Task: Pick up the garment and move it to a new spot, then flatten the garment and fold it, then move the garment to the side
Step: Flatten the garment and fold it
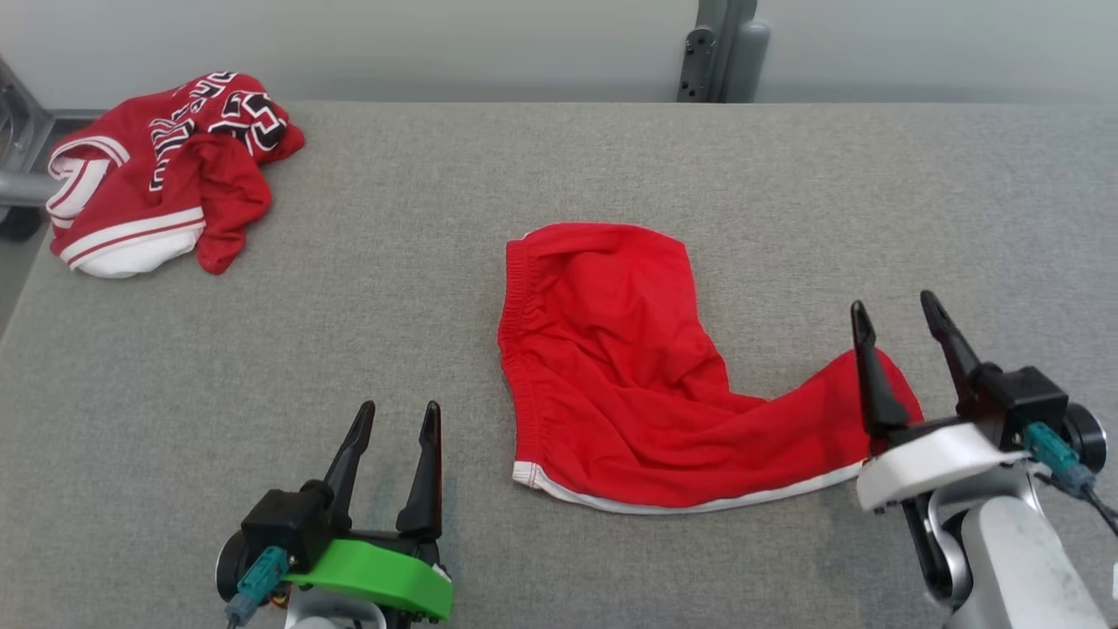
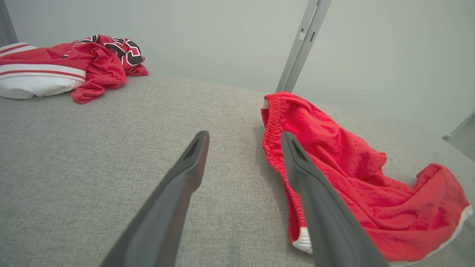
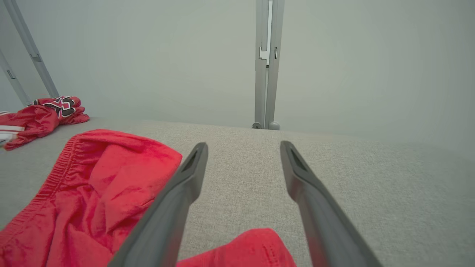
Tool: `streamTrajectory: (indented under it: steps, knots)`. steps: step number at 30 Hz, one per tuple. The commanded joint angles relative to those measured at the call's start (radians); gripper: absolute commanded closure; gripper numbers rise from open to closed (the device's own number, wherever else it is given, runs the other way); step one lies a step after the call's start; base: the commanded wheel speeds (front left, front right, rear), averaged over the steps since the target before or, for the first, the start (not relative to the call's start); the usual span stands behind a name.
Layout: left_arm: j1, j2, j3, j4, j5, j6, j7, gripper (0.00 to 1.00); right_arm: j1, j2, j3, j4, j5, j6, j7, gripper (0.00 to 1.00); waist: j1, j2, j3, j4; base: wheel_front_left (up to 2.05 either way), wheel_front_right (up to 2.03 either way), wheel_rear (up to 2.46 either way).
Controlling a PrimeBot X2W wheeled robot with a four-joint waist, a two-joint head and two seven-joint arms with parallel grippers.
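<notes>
A pair of red shorts (image 1: 629, 376) with an elastic waistband and white hem lies crumpled in the middle of the grey table; it also appears as the shorts (image 2: 334, 163) in the left wrist view and the shorts (image 3: 96, 189) in the right wrist view. My left gripper (image 1: 397, 411) stands open near the front edge, left of the shorts and apart from them. My right gripper (image 1: 900, 310) is open above the shorts' right leg end, holding nothing. In the wrist views the left gripper (image 2: 245, 137) and right gripper (image 3: 243, 146) both show spread fingers with table and some red cloth between them.
A second red garment (image 1: 162, 170) with white stripes and black lettering is bunched at the table's far left corner. The grey fabric table (image 1: 786, 175) ends at a pale wall, where a grey metal post (image 1: 721, 48) stands. A metal frame sits at the far left.
</notes>
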Motion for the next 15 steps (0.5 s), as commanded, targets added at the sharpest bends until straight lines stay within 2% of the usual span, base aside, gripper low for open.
streamTrajectory:
  steps: [1,8,15]
  knots:
    - [0.023,0.003,0.01,0.002,0.012,-0.007,0.0,0.0,0.042,0.013,-0.012,-0.029,-0.01,-0.001,-0.003,0.0,-0.0001,0.0,-0.038,-0.037,0.0,0.0,0.0]
    - [0.074,0.003,0.057,-0.01,0.006,-0.002,0.0,0.0,0.165,0.063,-0.063,-0.131,-0.005,-0.001,-0.003,0.0,-0.0001,0.0,-0.068,-0.056,0.0,0.0,0.0]
    - [0.093,0.003,0.072,-0.017,0.0,-0.005,0.0,0.0,0.198,0.073,-0.063,-0.157,0.017,-0.001,-0.003,0.0,-0.0001,0.0,-0.079,-0.061,0.0,0.0,0.0]
